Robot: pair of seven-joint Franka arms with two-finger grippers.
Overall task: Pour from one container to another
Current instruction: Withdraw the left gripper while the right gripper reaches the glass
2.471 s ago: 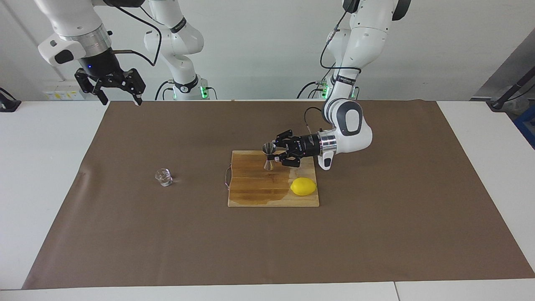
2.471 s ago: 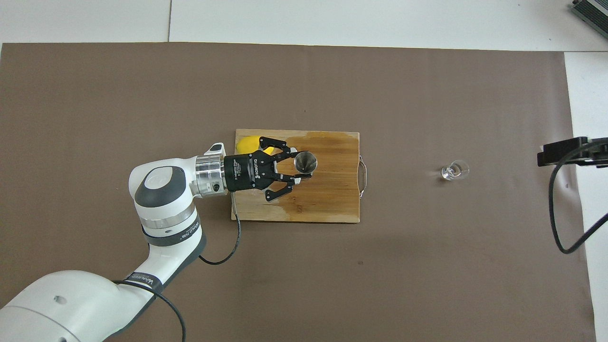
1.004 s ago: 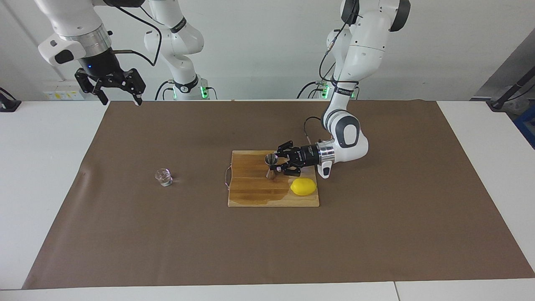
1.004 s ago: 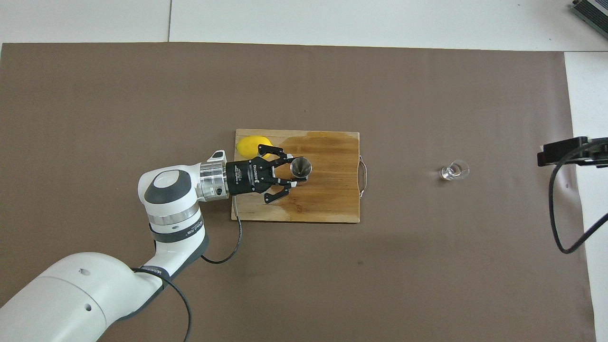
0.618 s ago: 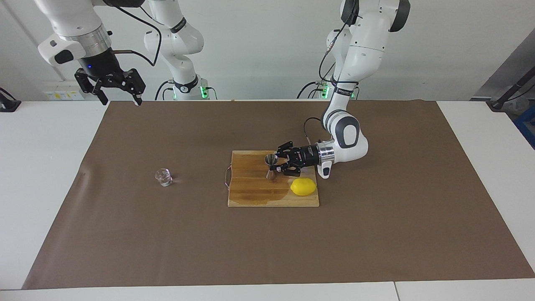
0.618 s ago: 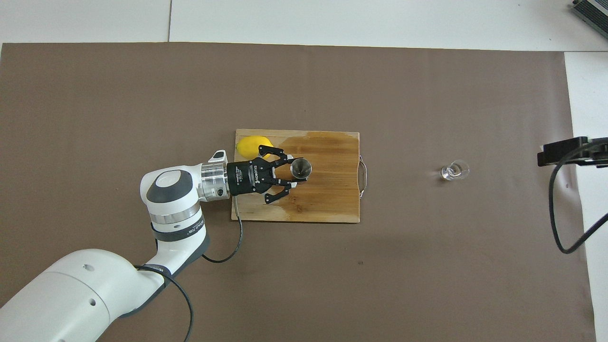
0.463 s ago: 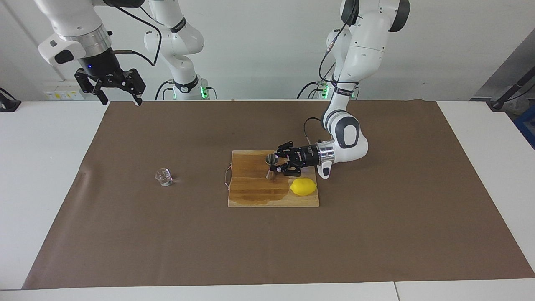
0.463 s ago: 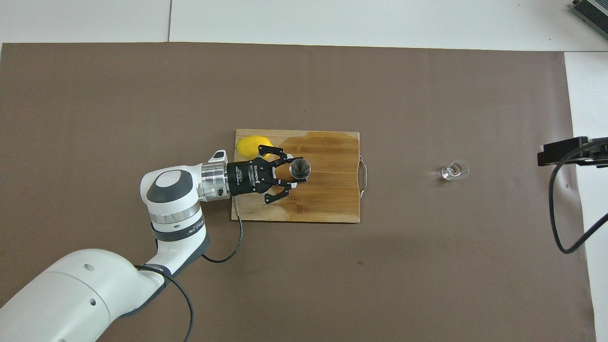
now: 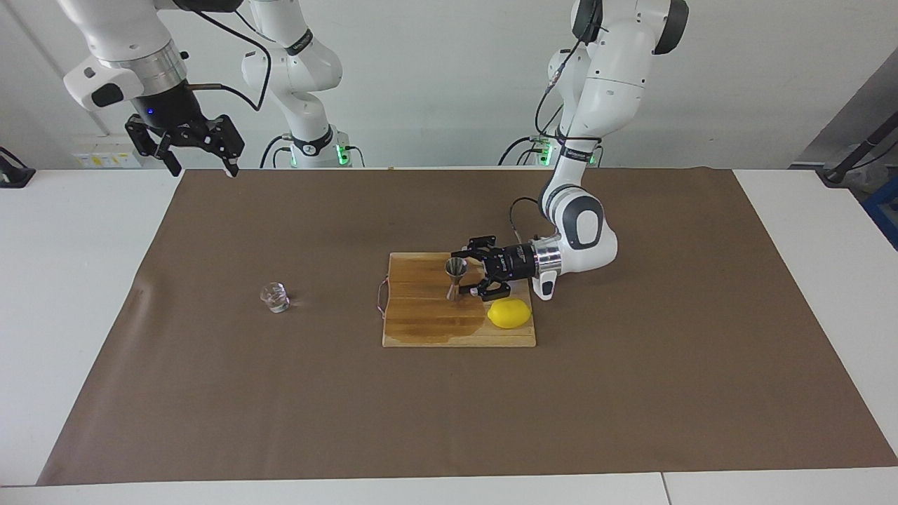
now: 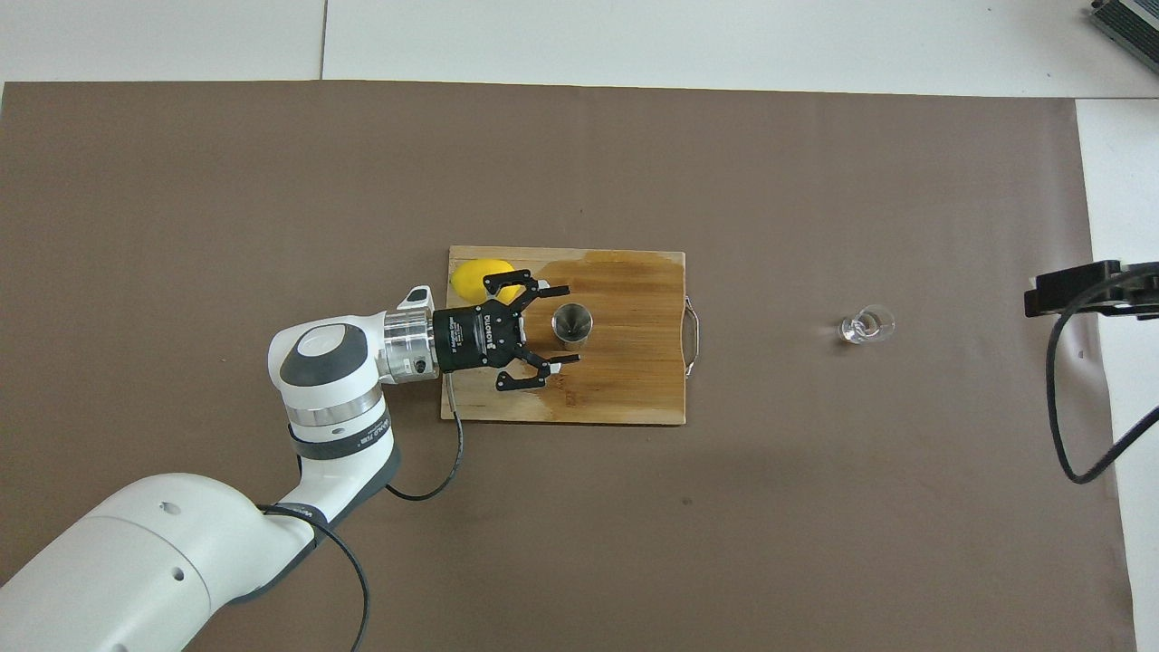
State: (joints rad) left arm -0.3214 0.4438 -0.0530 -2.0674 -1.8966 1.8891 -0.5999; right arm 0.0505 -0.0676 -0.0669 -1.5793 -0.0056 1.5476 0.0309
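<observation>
The silver jigger (image 9: 455, 277) (image 10: 571, 324) stands upright on the wooden cutting board (image 9: 428, 330) (image 10: 634, 389). My left gripper (image 9: 465, 273) (image 10: 569, 324) lies level at the jigger's height and is open, one finger on each side of the jigger with a gap to it. The small clear glass cup (image 9: 275, 297) (image 10: 866, 325) stands on the brown mat toward the right arm's end, away from both grippers. My right gripper (image 9: 203, 168) waits high above the mat's edge at that end, open and holding nothing.
A yellow lemon (image 9: 509, 313) (image 10: 475, 276) lies on the board's corner, close beside the left gripper's wrist. Part of the board looks darker, as if wet. A brown mat (image 9: 280, 393) covers most of the white table.
The left gripper lowered the jigger onto the board, then let go of it: its fingers have spread apart. The right arm and the glass cup have not moved.
</observation>
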